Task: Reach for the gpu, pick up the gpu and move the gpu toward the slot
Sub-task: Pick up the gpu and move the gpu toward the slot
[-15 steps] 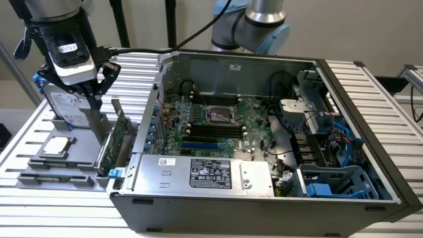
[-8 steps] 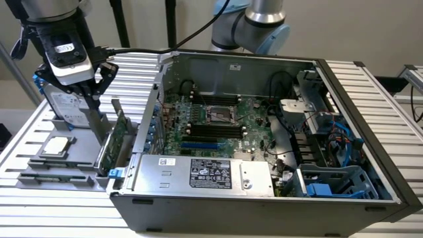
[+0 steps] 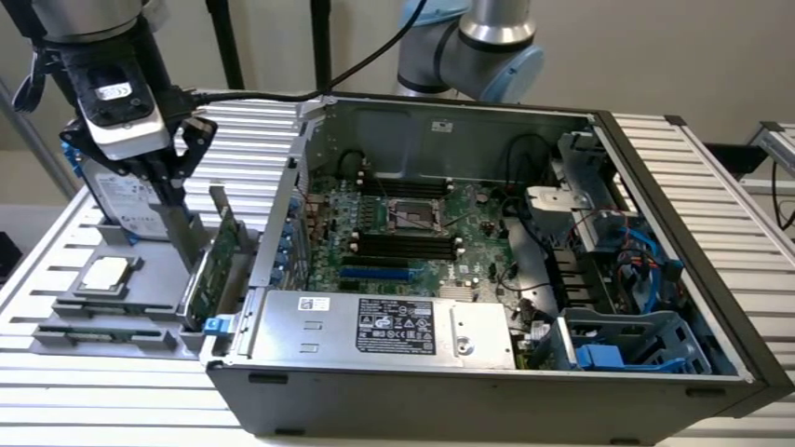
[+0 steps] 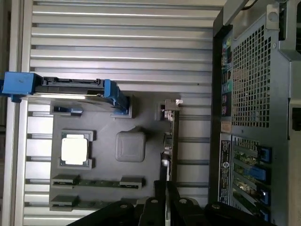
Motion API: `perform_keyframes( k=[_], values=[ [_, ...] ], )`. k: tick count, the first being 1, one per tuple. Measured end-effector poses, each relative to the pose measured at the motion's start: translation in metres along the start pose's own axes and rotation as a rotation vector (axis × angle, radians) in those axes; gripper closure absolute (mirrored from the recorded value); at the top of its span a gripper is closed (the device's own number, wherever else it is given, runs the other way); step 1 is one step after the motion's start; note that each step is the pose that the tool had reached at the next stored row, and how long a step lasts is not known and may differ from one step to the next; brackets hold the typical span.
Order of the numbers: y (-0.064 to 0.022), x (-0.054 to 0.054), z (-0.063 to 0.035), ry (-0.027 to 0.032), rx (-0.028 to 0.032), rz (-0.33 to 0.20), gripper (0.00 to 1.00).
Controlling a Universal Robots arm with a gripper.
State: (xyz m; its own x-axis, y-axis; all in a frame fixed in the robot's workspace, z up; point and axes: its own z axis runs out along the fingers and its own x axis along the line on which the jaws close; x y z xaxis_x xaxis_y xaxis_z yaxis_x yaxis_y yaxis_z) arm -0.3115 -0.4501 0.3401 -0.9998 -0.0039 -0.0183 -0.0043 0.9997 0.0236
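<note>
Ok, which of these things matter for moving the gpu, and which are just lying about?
For the job: gpu, hand, motherboard slots in the open computer case.
Lying about: hard drive in its blue frame, processor chip, memory sticks.

A ribbed silver table spans the exterior view. A plain beige wall stands from twelve to two o'clock; two dark poles rise at eleven.

I see the gpu standing on edge on the tray, just beside the case on the exterior view's left. The chip lies farther left and the hard drive stands behind it.
</note>
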Motion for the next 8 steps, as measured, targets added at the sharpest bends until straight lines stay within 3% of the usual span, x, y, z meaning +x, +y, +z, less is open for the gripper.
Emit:
perform_keyframes(
  k=[3,4,6,8],
  values=[
    [-0.0001,0.001,0.0025,-0.0007,0.0017,0.032,0.7],
    [-0.0001,0.001,0.004,-0.0012,0.0027,0.044,0.7],
    [-0.0002,0.001,0.0074,-0.002,0.0045,0.064,0.58],
    [-0.0003,0.001,0.0109,-0.003,0.0047,0.074,0.58]
  ],
)
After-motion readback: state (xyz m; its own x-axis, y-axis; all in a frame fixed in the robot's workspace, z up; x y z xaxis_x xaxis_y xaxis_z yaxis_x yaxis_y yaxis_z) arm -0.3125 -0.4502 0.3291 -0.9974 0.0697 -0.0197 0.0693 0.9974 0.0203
